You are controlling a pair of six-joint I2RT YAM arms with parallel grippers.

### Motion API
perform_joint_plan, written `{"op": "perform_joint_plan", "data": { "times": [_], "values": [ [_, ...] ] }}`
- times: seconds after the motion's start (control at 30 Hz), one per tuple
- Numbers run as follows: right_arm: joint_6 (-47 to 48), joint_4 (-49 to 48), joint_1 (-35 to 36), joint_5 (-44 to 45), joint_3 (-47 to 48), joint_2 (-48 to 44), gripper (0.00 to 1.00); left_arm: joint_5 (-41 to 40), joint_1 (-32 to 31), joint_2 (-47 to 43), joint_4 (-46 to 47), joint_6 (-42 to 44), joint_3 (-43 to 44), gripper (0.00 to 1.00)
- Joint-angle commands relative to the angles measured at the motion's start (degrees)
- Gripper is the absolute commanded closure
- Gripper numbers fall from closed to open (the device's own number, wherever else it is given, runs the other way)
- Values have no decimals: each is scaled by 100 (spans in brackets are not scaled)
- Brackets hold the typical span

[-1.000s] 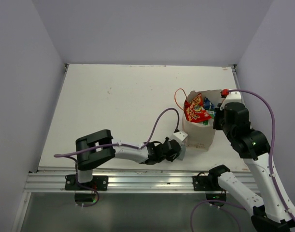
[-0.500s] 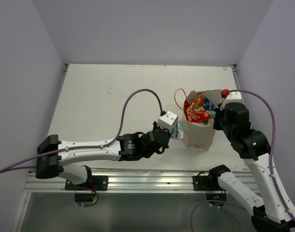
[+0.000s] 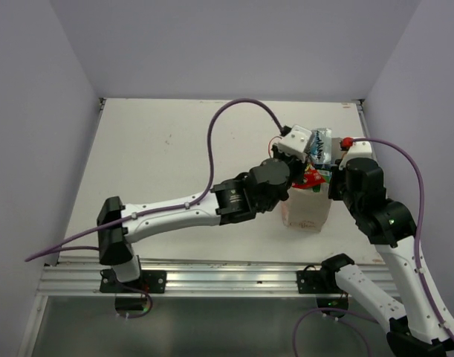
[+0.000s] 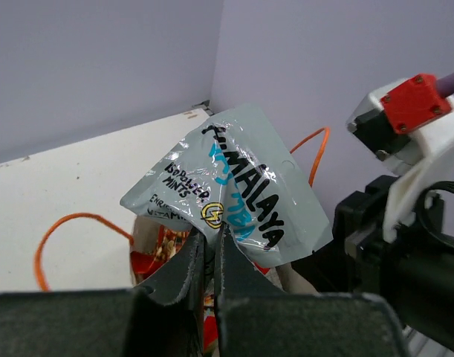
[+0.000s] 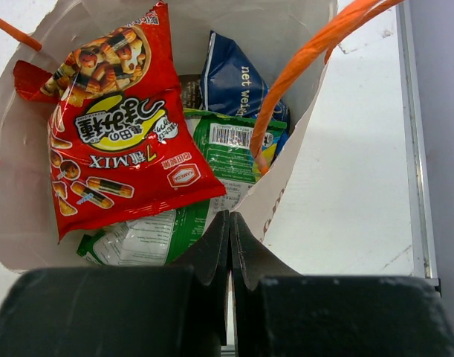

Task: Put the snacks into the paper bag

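since the silver-blue packet [image 4: 234,186] hangs right over the open paper bag [image 3: 307,212] but isn't in it yet, i think the job is nearly done, not all done. the left fingers [image 4: 204,256] are clamped tight on the packet's bottom edge and hold it up above the bag's mouth. the right fingers [image 5: 223,245] are pressed together on the bag's rim w/ the thin paper wall pinched btw them. the bag stands upright on the surface [image 3: 174,149], over on the right side.

inside the bag i count 1 red packet [image 5: 122,141], 1 blue packet [image 5: 238,74] and 1 green packet [image 5: 227,145]. a pale green bit shows under the red one, and i can't tell if it's the same green packet or another. a dark bit shows btw red & blue, too hidden to name. so that's 3 for sure in the bag + 1 in the air = 4 packets. there's 1 bag w/ 2 orange-red string handles [image 4: 63,223].

i spot no other packet outside the bag in the top view. what's left, i think: let the silver-blue one drop in.
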State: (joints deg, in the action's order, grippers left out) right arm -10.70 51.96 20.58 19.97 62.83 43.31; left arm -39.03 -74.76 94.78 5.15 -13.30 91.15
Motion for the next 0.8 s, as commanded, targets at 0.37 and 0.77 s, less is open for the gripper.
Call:
{"op": "perform_joint_plan", "data": {
  "times": [0.37, 0.77],
  "values": [
    [15, -90, 25, -107, 1, -130, 100, 1160, 454, 1815, -330, 64, 1176, 99],
    [15, -116, 25, -133, -16, -86, 100, -34, 155, 534, -426, 206, 958, 0]
  ]
}}
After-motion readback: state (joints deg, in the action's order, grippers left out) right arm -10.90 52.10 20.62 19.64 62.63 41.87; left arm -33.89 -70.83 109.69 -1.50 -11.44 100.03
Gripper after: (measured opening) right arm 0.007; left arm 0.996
